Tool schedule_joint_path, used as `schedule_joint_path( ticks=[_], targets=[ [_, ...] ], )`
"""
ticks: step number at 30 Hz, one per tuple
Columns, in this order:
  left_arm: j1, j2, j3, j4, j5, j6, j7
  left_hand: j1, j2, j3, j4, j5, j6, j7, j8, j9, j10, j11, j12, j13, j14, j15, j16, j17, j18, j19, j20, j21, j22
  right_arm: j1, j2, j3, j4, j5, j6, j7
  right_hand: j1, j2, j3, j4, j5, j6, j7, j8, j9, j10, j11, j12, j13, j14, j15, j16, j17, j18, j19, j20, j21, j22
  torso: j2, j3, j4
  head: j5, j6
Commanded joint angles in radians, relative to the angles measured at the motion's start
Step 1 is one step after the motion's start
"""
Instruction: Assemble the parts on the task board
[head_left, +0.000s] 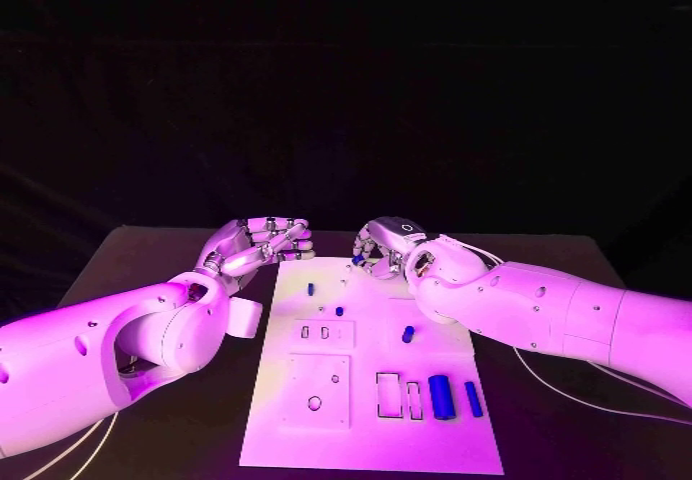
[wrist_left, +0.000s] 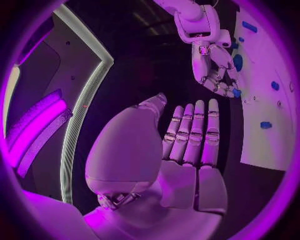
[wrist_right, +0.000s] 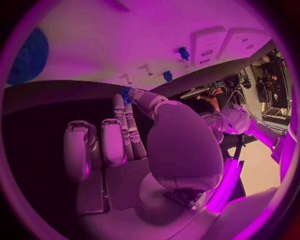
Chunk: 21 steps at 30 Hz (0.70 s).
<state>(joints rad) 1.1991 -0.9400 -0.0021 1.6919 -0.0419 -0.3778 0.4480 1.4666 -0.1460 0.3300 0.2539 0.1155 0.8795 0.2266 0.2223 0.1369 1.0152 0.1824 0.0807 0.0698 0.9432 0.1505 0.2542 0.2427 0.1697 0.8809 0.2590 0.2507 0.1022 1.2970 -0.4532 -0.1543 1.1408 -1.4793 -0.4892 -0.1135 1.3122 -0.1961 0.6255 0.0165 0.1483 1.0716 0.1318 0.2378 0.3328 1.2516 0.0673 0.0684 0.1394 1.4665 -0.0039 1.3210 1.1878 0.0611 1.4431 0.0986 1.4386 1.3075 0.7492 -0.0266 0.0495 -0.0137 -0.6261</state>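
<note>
Both hands crowd task board (head_left: 289, 420) far edge; near half open, low blue parts (head_left: 441, 396) only.

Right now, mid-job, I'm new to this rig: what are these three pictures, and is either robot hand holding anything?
Two white arms end in silver hands. One picture looks down from the robot's head; the two round ones come from cameras behind each wrist. The white task board lies on the black table, with blue parts on it, among them two long blue parts near its front. The left robot hand hovers at the board's far left corner, fingers straight and holding nothing. The right robot hand, at the far edge, pinches a small blue part at its fingertips.
</note>
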Motion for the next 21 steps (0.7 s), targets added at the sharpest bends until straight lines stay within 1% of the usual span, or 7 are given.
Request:
schedule_joint_path(
  ticks=[1,4,7,9,10,14,21],
  targets=[
    [0.005,0.003,0.001,0.001,0.003,0.02,0.005,0.001,-0.007,0.007,-0.001,-0.005,-0.004,0.016,-0.004,0.001,0.001,0.007,-0.005,0.0,-0.005,-0.001,0.001,0.001,0.014,0.006,0.0,0.006,0.001,-0.002,0.01,0.0,-0.013,0.016,0.019,0.005,-0.001,0.012,0.003,0.0,0.003,-0.001,0.004,0.007,0.002,0.003,0.002,-0.002,0.002,0.037,-0.005,0.002,-0.001,-0.013,-0.002,-0.001,-0.002,0.06,0.001,-0.0011,0.0007,0.002,-0.001],
    [0.006,0.004,0.001,0.0,0.003,0.02,0.005,0.001,-0.007,0.007,-0.001,-0.005,-0.004,0.016,-0.004,0.001,0.001,0.007,-0.005,0.0,-0.005,-0.001,0.001,0.001,0.014,0.006,0.0,0.006,0.001,-0.003,0.017,0.0,-0.021,0.018,0.023,0.007,-0.002,0.011,0.003,-0.001,0.003,-0.003,0.005,0.006,0.003,0.002,0.003,-0.003,0.002,0.036,-0.005,0.003,-0.001,-0.013,-0.002,0.0,-0.002,0.061,0.001,-0.0014,0.0016,0.002,-0.002],
    [0.008,0.006,0.001,0.0,0.003,0.02,0.005,0.001,-0.007,0.007,-0.001,-0.005,-0.004,0.016,-0.004,0.001,0.001,0.007,-0.005,0.0,-0.005,-0.001,0.001,0.001,0.014,0.006,0.0,0.006,0.001,-0.003,0.023,0.0,-0.028,0.019,0.031,0.007,-0.003,0.01,0.003,-0.001,0.004,-0.005,0.005,0.006,0.004,0.002,0.003,-0.003,0.002,0.036,-0.004,0.003,-0.001,-0.013,-0.002,0.0,-0.002,0.061,0.001,-0.0003,0.001,0.002,-0.004],
    [0.009,0.006,0.001,0.0,0.003,0.021,0.004,0.001,-0.007,0.007,-0.001,-0.005,-0.004,0.016,-0.004,0.001,0.001,0.007,-0.005,0.0,-0.005,-0.001,0.001,0.001,0.014,0.006,0.0,0.006,0.001,-0.004,0.027,0.0,-0.033,0.02,0.035,0.007,-0.004,0.009,0.003,-0.001,0.004,-0.006,0.006,0.006,0.004,0.001,0.004,-0.004,0.002,0.036,-0.004,0.003,-0.001,-0.014,-0.002,0.0,-0.002,0.061,0.001,-0.0006,0.0007,0.001,-0.005],
    [0.009,0.007,0.001,0.0,0.003,0.021,0.004,0.001,-0.007,0.007,-0.001,-0.005,-0.004,0.016,-0.004,0.001,0.001,0.007,-0.005,0.0,-0.005,-0.001,0.001,0.001,0.014,0.006,0.0,0.006,0.001,-0.004,0.03,0.0,-0.037,0.02,0.036,0.008,-0.004,0.009,0.003,-0.001,0.004,-0.006,0.006,0.006,0.004,0.001,0.004,-0.004,0.002,0.036,-0.004,0.003,-0.001,-0.014,-0.002,0.0,-0.002,0.061,0.001,-0.0002,0.0001,0.002,-0.005],
    [0.011,0.008,0.001,0.0,0.003,0.021,0.004,0.001,-0.007,0.007,-0.001,-0.005,-0.004,0.016,-0.004,0.001,0.001,0.007,-0.005,0.0,-0.005,-0.001,0.001,0.001,0.014,0.006,0.0,0.006,0.001,-0.006,0.039,0.0,-0.048,0.02,0.039,0.008,-0.004,0.009,0.003,-0.001,0.004,-0.006,0.006,0.006,0.004,0.001,0.004,-0.004,0.002,0.036,-0.004,0.003,-0.001,-0.014,-0.002,0.0,-0.002,0.061,0.002,-0.0008,0.0013,0.005,-0.006],
    [0.014,0.009,0.001,0.001,0.003,0.021,0.004,0.002,-0.007,0.008,-0.002,-0.005,-0.004,0.016,-0.004,0.002,0.001,0.007,-0.006,0.0,-0.006,-0.001,0.001,0.002,0.014,0.006,0.0,0.007,0.001,-0.008,0.051,0.0,-0.062,0.02,0.048,0.008,-0.005,0.009,0.003,-0.001,0.004,-0.007,0.006,0.006,0.005,0.001,0.004,-0.004,0.002,0.036,-0.004,0.003,-0.001,-0.013,-0.003,0.0,-0.002,0.06,0.002,-0.0004,-0.0001,0.009,-0.008]
  ],
)
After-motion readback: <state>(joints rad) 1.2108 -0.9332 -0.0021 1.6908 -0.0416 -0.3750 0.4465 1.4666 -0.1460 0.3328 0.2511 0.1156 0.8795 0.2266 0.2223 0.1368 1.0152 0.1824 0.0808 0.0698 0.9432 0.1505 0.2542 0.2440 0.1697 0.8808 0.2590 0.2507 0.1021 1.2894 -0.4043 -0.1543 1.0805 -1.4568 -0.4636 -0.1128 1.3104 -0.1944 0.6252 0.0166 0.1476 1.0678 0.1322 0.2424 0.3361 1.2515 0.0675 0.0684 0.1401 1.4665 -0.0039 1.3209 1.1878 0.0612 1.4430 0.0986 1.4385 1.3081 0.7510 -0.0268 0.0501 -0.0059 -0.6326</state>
